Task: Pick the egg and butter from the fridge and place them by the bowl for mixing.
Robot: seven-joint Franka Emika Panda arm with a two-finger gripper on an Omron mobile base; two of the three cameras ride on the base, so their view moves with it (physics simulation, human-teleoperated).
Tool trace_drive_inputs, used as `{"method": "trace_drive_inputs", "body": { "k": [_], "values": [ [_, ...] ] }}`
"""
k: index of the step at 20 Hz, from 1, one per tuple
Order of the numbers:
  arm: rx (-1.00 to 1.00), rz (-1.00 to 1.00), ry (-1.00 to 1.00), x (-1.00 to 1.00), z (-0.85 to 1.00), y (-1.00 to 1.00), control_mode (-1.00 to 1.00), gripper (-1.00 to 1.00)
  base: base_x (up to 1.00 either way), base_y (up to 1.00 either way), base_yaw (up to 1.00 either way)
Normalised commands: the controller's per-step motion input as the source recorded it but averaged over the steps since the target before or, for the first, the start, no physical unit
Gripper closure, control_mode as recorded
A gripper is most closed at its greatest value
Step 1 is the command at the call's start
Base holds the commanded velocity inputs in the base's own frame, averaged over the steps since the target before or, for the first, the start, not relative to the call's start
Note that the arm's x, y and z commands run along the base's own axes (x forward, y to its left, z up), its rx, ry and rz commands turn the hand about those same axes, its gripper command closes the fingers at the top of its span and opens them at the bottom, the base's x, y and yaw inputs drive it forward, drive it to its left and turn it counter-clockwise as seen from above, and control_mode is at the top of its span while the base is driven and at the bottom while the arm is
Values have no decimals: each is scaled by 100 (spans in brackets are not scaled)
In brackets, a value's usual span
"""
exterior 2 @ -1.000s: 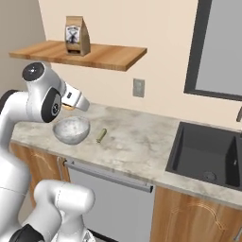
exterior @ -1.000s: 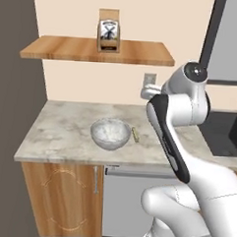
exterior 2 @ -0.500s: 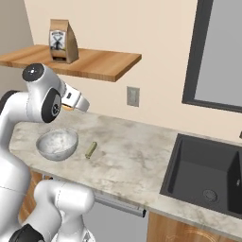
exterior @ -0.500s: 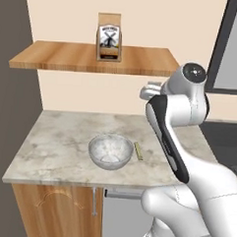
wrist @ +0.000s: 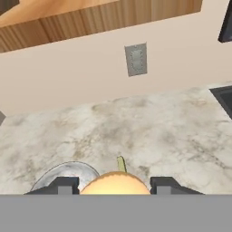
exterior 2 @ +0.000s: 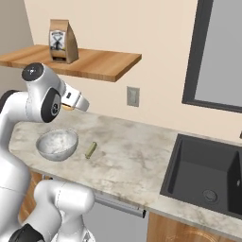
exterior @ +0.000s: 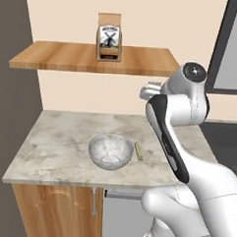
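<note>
you had the gripper [wrist: 115,183] clenched on the egg [wrist: 115,183], the pale-yellow ball sitting between the two dark finger tips at the bottom of the hand view. in the right base view a bit of that yellow showed at the hand, just under the white wrist, held in the air above the counter [exterior 2: 137,156] and on your side of the bowl [exterior 2: 57,143].

the butter [exterior: 138,151] lay flat on the counter just to the right of the bowl [exterior: 110,151] in the left base view, near it but not touching. from the hand camera the butter [wrist: 121,164] showed as a thin stick past the egg, with the bowl's rim [wrist: 68,171] low on the left.

compared with a second before, the whole picture had shifted in both base views, so your base had moved rather than the things. the bowl and butter kept their places next to each other. the shelf [exterior: 91,58] with the coffee bag [exterior: 109,36] sat more centred in the left base view, and the sink [exterior 2: 203,175] filled more of the right base view. the arm's pose looked much the same, and the hold on the egg had not changed.

the wall outlet [wrist: 136,59] faced the hand camera, above the counter's back edge.
</note>
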Motion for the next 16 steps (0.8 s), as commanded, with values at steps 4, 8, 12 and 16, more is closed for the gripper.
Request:
{"method": "trace_drive_inputs", "body": {
  "k": [4,8,12,16],
  "values": [
    [0,0,20,0,-19,-8,-100,100,-1,0,0],
    [2,0,18,0,-39,-20,-100,100,0,0,0],
    [17,0,20,0,-47,-14,-100,100,0,0,0],
    [16,0,9,-3,-63,-12,-100,100,0,0,0]
  ]
}}
